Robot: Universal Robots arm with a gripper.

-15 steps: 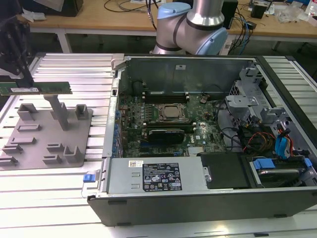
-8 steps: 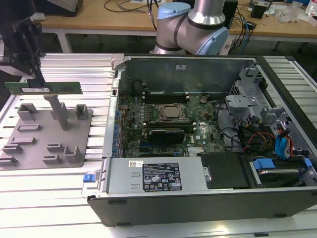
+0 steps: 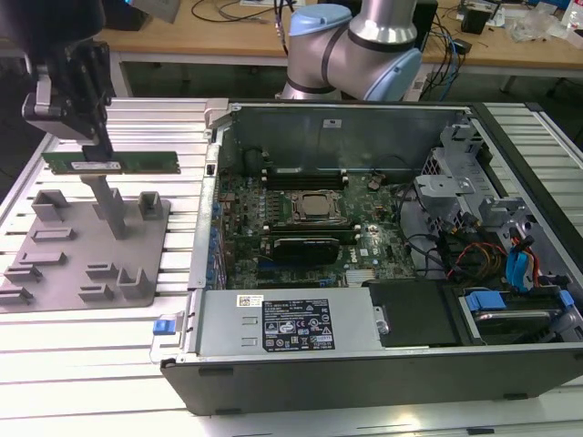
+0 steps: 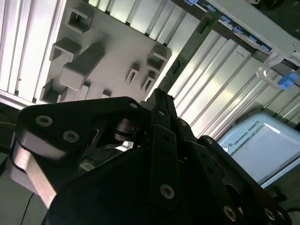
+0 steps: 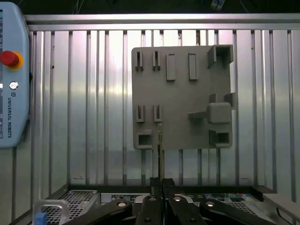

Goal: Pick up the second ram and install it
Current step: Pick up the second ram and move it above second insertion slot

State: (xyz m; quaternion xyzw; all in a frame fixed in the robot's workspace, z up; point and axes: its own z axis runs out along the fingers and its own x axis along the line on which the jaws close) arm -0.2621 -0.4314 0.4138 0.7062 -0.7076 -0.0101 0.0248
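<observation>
Tool (image 3: 97, 148) clamps white-labelled second ram (image 3: 137, 163), seemingly just above gray holder (image 3: 82, 248).

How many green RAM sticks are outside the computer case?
1. The second ram is held between the fingers, above the gray holder plate at the exterior view's left. Others may be hidden inside the case.

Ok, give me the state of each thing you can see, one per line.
gripper: shut on the ram stick.
ram stick: held level in the air above the gray holder plate.
gray holder plate: lying flat, no stick seated in it.
computer case: open, motherboard exposed.
</observation>
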